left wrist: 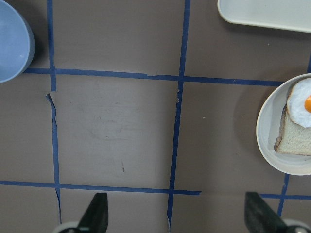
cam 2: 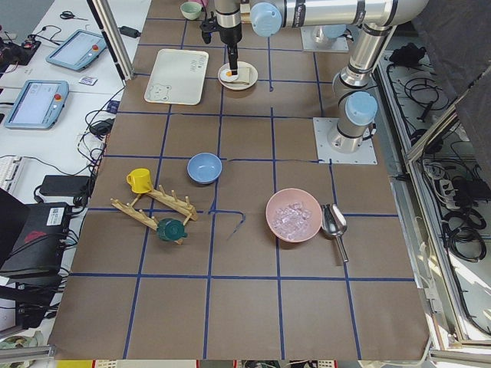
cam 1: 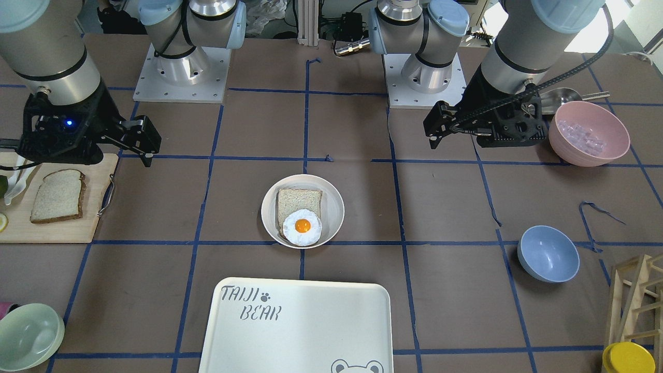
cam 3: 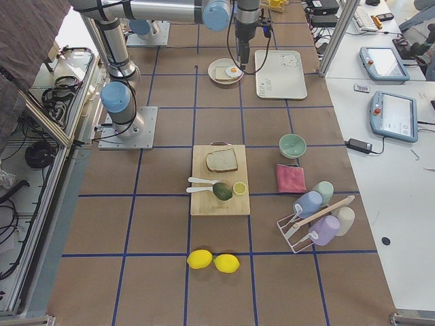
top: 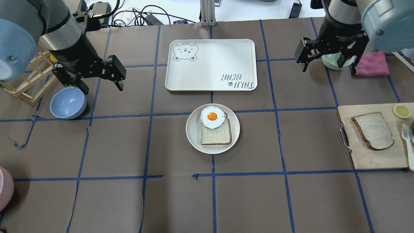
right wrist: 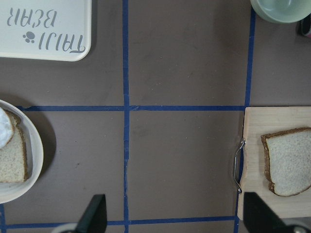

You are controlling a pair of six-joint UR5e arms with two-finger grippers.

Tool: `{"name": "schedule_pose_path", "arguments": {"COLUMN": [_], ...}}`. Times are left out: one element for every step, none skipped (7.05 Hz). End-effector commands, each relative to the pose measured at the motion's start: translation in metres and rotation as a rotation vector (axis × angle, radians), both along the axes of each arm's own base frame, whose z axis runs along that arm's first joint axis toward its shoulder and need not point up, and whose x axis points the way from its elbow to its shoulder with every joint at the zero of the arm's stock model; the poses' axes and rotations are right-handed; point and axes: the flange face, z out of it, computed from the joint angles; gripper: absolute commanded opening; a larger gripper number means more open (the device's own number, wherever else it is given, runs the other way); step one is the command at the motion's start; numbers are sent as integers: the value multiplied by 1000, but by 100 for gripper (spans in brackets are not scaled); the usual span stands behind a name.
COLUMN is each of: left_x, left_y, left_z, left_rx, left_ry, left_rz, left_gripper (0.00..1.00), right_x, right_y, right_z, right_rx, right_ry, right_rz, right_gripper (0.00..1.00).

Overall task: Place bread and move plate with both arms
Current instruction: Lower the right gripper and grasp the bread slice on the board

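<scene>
The bread, a dark-crusted slice, lies on a wooden cutting board at the right; it also shows in the right wrist view and the front view. The cream plate sits mid-table and holds a paler slice under a fried egg. My left gripper hovers open and empty to the far left of the plate, beside a blue bowl. My right gripper hovers open and empty over bare table between the plate and the board.
The white "TAIJI BEAR" tray lies just beyond the plate. A pink cloth is by the green bowl. A lemon slice and a white fork lie on the board. A pink bowl and wooden rack stand on the left side.
</scene>
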Motion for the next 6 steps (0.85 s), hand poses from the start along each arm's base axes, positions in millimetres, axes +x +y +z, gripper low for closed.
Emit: {"name": "schedule_pose_path", "arguments": {"left_x": [0, 0, 0, 1, 1, 0], "left_y": [1, 0, 1, 1, 1, 2], "left_z": [-1, -2, -1, -1, -1, -2], "left_rx": [-1, -2, -4, -4, 1, 5], "left_ry": [0, 2, -1, -1, -1, 1], "left_rz": [-1, 1, -1, 1, 1, 1], "left_gripper": [100, 100, 100, 100, 100, 100], "right_x": [-51, -68, -90, -112, -143, -163], "right_y": [0, 3, 5, 21, 33, 46], "right_z": [-35, -55, -97, -133, -160, -197], "right_rx": [44, 53, 81, 114, 84, 93], "right_ry": [-7, 13, 100, 123, 119, 116], "right_rz": [-45, -52, -67, -97, -94, -55], "right_gripper": [100, 100, 100, 100, 100, 100]}}
